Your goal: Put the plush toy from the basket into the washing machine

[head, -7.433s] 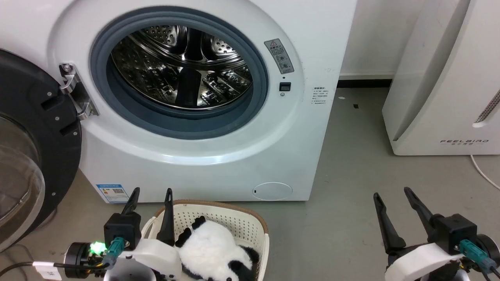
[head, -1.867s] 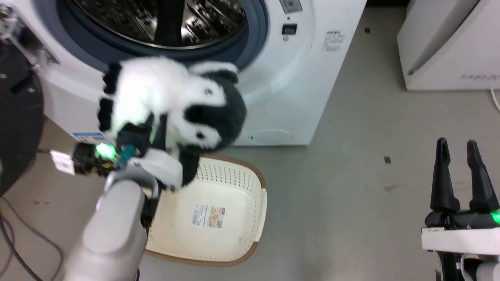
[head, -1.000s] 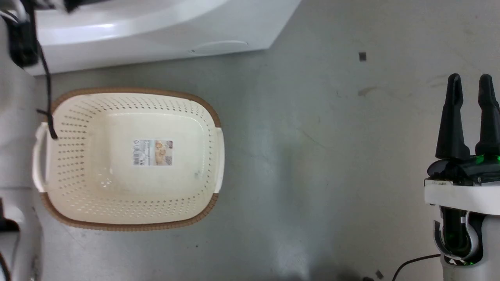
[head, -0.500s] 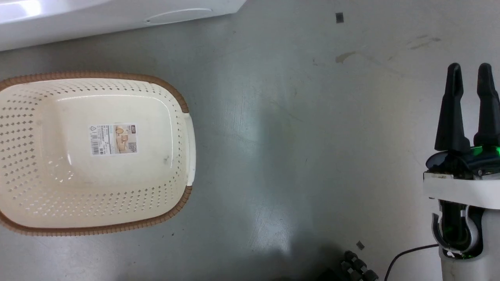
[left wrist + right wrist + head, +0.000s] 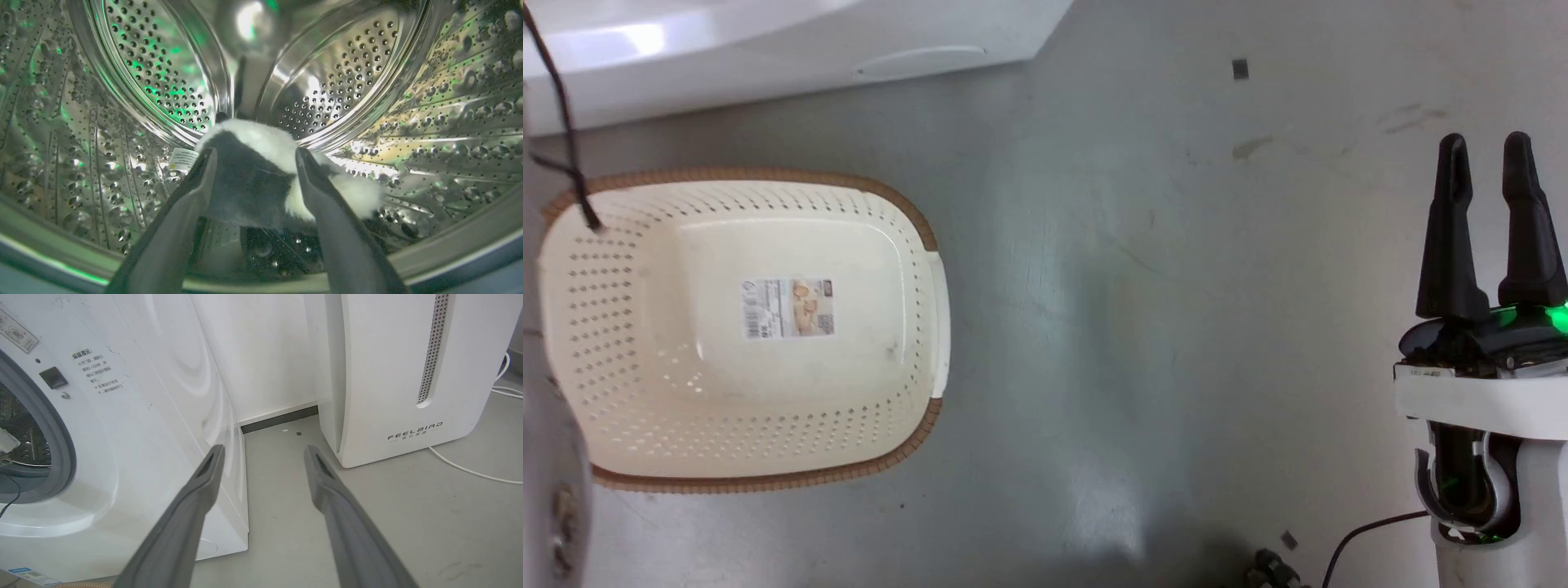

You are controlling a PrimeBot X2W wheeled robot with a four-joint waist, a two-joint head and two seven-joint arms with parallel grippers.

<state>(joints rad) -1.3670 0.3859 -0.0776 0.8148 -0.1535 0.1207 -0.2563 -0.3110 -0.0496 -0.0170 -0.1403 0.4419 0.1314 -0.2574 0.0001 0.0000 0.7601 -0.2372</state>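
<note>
Placement is the step in hand. On your left, the left gripper (image 5: 256, 157) reaches into the drum (image 5: 359, 77) with its fingers spread wide. The toy (image 5: 265, 179) lies low in the drum between them, fur brushing both. I read that as a let-go, not a grip, though the fluff hides how much the fingers press. Next you need to draw that arm straight back along its own line, so neither finger drags the toy out over the drum's edge. Watch the white tag (image 5: 182, 160) near the left finger for a snag. Moving right, the basket (image 5: 923, 229) sits on the floor in front of the washer (image 5: 768, 41) with just its label (image 5: 787, 309) inside. Far right, the right gripper (image 5: 1484, 147) hangs over the floor, fingers apart, holding nothing; you can leave it there.
</note>
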